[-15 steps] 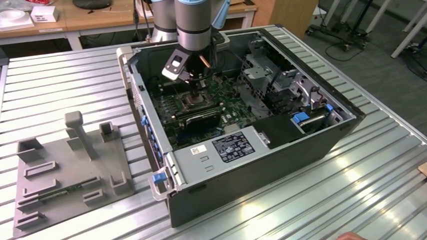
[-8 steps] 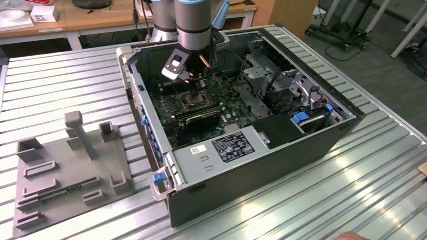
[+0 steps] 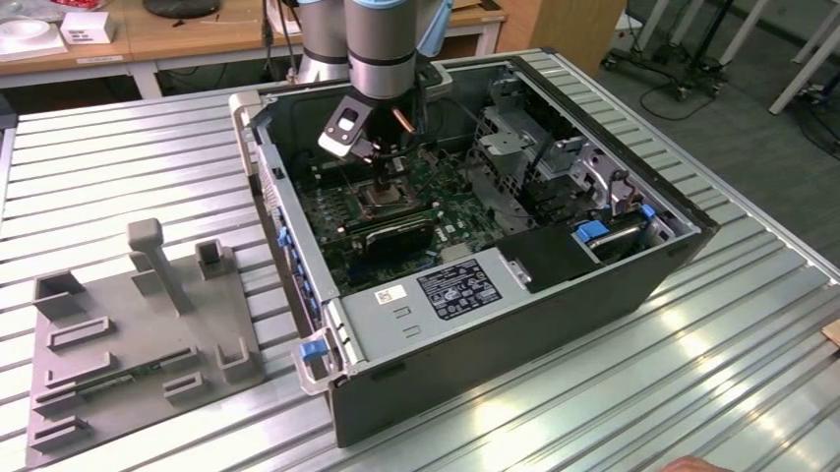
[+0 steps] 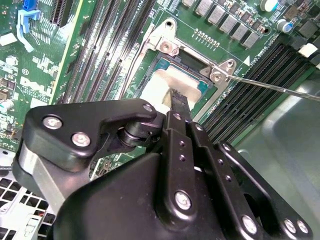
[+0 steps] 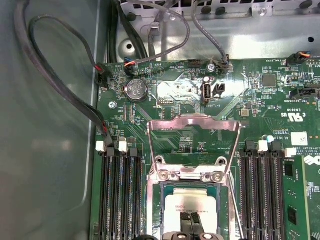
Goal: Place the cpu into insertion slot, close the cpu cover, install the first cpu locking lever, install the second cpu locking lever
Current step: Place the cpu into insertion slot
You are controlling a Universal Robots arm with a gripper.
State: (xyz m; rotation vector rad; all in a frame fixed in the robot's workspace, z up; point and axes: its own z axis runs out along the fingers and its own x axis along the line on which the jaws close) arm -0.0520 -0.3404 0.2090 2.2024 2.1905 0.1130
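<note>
Claw (image 5: 190,217) over one cpu (image 5: 186,201) in insertion slot (image 5: 161,207), one cpu cover (image 5: 192,120) open.

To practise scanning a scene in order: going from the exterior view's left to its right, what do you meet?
Grey plastic fixture plate → blue plastic latch tab → black-and-white printed label → blue plastic drive clip.

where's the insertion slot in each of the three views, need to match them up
Exterior view: the insertion slot lies on the motherboard in the open case, under the claw.
First wrist view: the slot lies between two banks of black memory slots, by the claw.
Second wrist view: its silvery rim frames the pale cpu, by the claw.
Shared landmark: the claw.
</note>
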